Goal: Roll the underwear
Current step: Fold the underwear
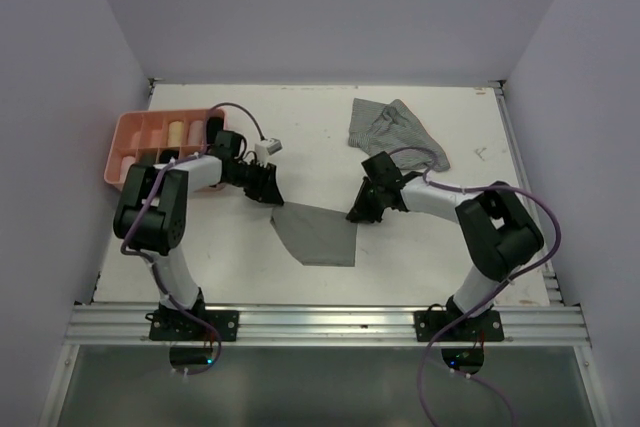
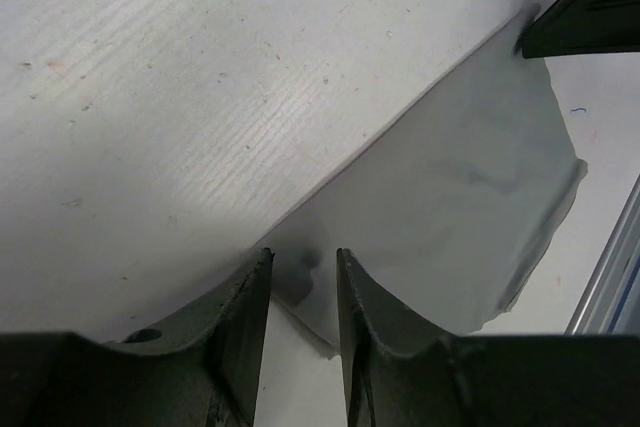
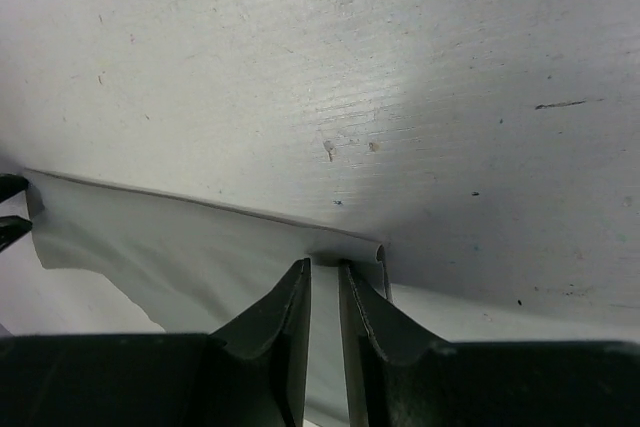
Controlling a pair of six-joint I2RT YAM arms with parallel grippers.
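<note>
Underwear (image 1: 318,235) of dark grey cloth lies flat on the table (image 1: 300,117) in your top view, its far edge drawn straight from the left claw (image 1: 272,199) to the right claw (image 1: 357,213), the rest fanning out on the near side of both claws. A striped underwear (image 1: 397,130) lies crumpled beyond the right claw, apart from it, and a pink tray (image 1: 118,152) sits off to the left of the left claw. In your left wrist view, the left claw (image 2: 303,272) has its fingers drawn close but still apart over one corner of the underwear (image 2: 450,197); the fabric runs ahead and to the right of the claw, up to the dark tip of the right claw (image 2: 585,17) at the opposite corner. In your right wrist view, the right claw (image 3: 325,282) is nearly pressed together, with the turned-over edge of the underwear (image 3: 180,257) not yet nipped between its fingers; the fabric stretches away to this claw's left, where the left claw's fingertips (image 3: 8,187) meet the other end.
</note>
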